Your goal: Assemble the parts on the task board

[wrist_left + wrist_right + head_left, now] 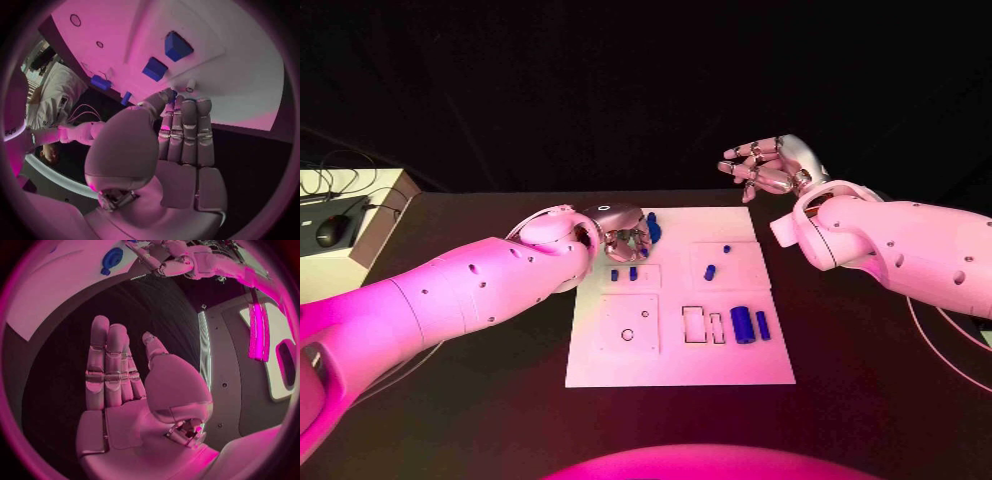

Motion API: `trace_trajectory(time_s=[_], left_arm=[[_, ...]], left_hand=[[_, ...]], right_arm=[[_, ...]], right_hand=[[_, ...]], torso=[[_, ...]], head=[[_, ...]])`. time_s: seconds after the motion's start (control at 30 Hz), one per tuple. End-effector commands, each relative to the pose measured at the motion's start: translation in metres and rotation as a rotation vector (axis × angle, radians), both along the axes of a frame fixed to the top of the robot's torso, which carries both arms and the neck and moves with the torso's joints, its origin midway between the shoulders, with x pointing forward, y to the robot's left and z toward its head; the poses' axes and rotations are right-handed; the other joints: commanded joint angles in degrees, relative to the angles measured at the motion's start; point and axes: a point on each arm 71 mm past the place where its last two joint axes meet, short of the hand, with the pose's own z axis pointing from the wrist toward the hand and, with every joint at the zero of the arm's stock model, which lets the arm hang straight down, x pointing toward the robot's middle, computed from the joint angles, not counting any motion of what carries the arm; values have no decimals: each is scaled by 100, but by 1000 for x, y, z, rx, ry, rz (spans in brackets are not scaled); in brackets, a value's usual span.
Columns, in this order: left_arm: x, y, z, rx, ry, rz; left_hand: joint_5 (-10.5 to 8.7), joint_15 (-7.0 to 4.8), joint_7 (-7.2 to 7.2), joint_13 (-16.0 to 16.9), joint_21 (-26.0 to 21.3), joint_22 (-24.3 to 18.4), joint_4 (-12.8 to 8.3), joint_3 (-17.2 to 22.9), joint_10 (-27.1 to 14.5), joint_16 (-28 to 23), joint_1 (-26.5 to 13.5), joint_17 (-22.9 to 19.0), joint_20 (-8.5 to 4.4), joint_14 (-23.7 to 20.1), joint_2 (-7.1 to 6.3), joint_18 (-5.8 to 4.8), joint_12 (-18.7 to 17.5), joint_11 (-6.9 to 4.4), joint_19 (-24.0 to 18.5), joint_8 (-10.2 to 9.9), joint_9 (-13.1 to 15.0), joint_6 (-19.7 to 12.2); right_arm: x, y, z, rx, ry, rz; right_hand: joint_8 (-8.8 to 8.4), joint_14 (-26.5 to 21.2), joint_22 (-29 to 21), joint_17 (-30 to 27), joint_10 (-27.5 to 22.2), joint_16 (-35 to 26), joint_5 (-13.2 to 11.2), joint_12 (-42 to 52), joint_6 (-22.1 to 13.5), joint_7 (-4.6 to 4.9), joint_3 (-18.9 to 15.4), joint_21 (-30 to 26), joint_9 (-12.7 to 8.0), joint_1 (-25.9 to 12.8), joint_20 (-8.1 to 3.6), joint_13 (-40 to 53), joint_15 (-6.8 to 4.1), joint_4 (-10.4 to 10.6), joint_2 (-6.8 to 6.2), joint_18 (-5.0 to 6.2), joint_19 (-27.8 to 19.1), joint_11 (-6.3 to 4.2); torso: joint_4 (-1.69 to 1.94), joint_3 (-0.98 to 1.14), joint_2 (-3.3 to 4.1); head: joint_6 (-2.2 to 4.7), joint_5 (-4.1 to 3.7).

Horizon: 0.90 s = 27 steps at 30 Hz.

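Note:
The white task board (678, 365) lies mid-table. My left hand (625, 228) is at the board's far left corner; there thumb and fingertips pinch a small blue part (652, 228), which shows between the fingertips (170, 93) in the left wrist view. Loose blue parts lie on the board: two small ones (623, 273) near the left hand, two (710, 271) on the far right panel, two bigger ones (751, 324) by the rectangular slots (695, 322). My right hand (764, 165) hangs raised beyond the board's far right corner, palm (134, 390) bare, fingers apart, holding nothing.
A beige box with a dark mouse (332, 230) and cables stands at the table's far left edge. A thin cable (935, 350) trails along the right side. The board's near left panel has a small round hole (627, 334).

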Motion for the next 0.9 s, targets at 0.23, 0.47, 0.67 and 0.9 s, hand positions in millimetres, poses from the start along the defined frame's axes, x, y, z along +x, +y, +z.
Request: trace_trajectory(time_s=[0.23, 0.47, 0.67, 0.9], left_arm=[[-1, 12, 20, -110, 18, 31], [-3, 28, 25, -121, 31, 54], [-5, 38, 25, -116, 21, 63], [-6, 42, 19, -104, 14, 68]], left_hand=[[-25, 13, 37, 5, 29, 65, 19, -18, -36, -32, -30, 14, 61, 41, -15, 121, -37, 30, 2, -8, 3, -20], [-26, 15, 42, 5, 29, 63, 23, -20, -29, -39, -23, 20, 69, 39, -30, 133, -37, 31, 1, -8, 3, -15], [-25, 22, 55, 5, 26, 61, 38, -16, -48, -44, -18, 25, 75, 34, -46, 138, -36, 41, -2, -8, 3, -31], [-26, 23, 61, 6, 26, 59, 38, -12, -47, -47, -7, 27, 76, 35, -55, 142, -35, 42, 0, -8, 3, -33]], right_arm=[[1, -1, 2, -2, -24, -5], [1, -3, 2, -3, -23, -9], [1, -2, 2, -4, -22, -8], [1, -2, 1, -3, -22, -7]], right_hand=[[9, 62, -9, 11, -26, -23, 116, 34, 5, 22, -11, 42, -3, 31, -26, -9, 9, -35, 26, -18, 52, -16], [9, 66, -10, 13, -26, -24, 128, 34, 7, 20, -19, 46, -4, 28, -27, -10, 9, -37, 30, -17, 53, -17], [9, 66, -10, 13, -26, -24, 128, 34, 7, 20, -19, 46, -4, 28, -27, -10, 9, -37, 30, -17, 53, -17], [9, 66, -10, 13, -26, -24, 128, 34, 7, 20, -19, 46, -4, 28, -27, -10, 9, -37, 30, -17, 53, -17]], torso=[[22, -1, -8], [50, -8, -20], [52, -11, -27], [44, -10, -19]], head=[[22, 2], [16, 3], [6, 18], [13, 36]])
